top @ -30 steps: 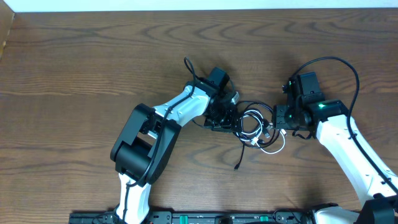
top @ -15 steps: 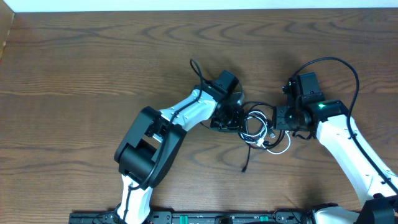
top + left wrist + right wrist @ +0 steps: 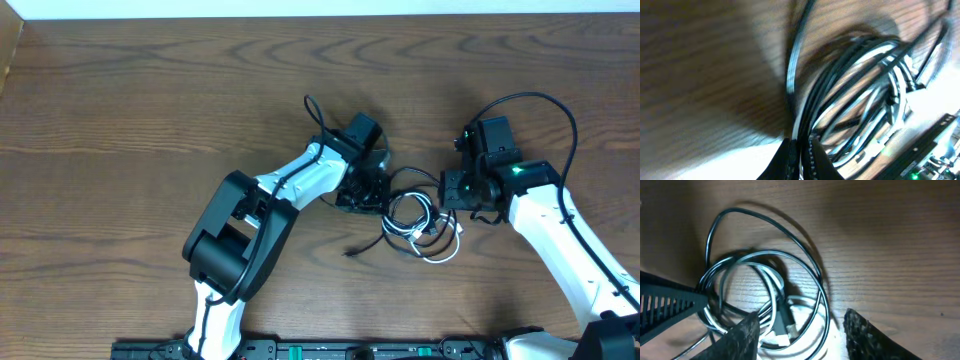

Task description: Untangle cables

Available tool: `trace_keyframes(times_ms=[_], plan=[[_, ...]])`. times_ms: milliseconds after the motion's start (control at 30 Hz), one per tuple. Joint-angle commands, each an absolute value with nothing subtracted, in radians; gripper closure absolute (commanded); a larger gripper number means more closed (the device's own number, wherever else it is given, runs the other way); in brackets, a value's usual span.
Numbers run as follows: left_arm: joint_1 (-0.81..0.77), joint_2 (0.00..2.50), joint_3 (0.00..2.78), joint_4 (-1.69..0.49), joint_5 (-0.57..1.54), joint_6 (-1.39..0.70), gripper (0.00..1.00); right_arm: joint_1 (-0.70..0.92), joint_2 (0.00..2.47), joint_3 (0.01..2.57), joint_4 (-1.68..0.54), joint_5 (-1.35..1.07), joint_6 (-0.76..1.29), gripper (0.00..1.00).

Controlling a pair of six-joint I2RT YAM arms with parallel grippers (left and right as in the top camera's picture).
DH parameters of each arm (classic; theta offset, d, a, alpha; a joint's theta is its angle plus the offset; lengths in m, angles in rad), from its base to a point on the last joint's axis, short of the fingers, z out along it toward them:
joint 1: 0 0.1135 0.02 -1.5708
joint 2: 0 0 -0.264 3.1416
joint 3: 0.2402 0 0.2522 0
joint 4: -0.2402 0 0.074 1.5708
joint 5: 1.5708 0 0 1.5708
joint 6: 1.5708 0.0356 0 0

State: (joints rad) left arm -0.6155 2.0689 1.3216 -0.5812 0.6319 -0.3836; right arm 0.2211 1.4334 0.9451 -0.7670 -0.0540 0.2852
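The black and white cables [image 3: 412, 214] lie coiled together on the table between my two grippers. A loose black plug end [image 3: 351, 251] trails off to the lower left, and a white loop [image 3: 445, 248] sticks out at the lower right. My left gripper [image 3: 372, 196] is at the coil's left edge. In the left wrist view the left gripper [image 3: 801, 159] is shut on black and white strands of the cables [image 3: 860, 90]. My right gripper [image 3: 447, 196] is at the coil's right edge. In the right wrist view the right gripper [image 3: 805, 339] is open over the cables [image 3: 767, 287], with strands and a plug between the fingers.
The thick black wire of the right arm [image 3: 545, 100] arcs above its wrist, and the left arm's wire [image 3: 312, 112] sticks up behind its wrist. The wooden table [image 3: 120, 120] stretches to the left and far side. A black rail [image 3: 330, 350] runs along the front edge.
My left gripper has closed at the coil. The loose black plug end has swung left and up. The coil has moved a little; the right arm has stayed put.
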Motion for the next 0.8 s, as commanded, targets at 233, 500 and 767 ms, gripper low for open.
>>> trace_keyframes(times_ms=[233, 500, 767], plan=[[-0.587, 1.884, 1.314, -0.672, 0.588, -0.213, 0.92, 0.224, 1.449, 0.945, -0.684, -0.171, 0.291, 0.54], [-0.587, 1.81, 1.314, -0.673, 0.71, -0.213, 0.92, 0.224, 1.501, 0.945, -0.653, -0.357, 0.172, 0.53], [-0.587, 1.81, 1.314, -0.677, 0.767, -0.194, 0.92, 0.224, 1.568, 0.945, -0.608, -0.434, 0.121, 0.53]])
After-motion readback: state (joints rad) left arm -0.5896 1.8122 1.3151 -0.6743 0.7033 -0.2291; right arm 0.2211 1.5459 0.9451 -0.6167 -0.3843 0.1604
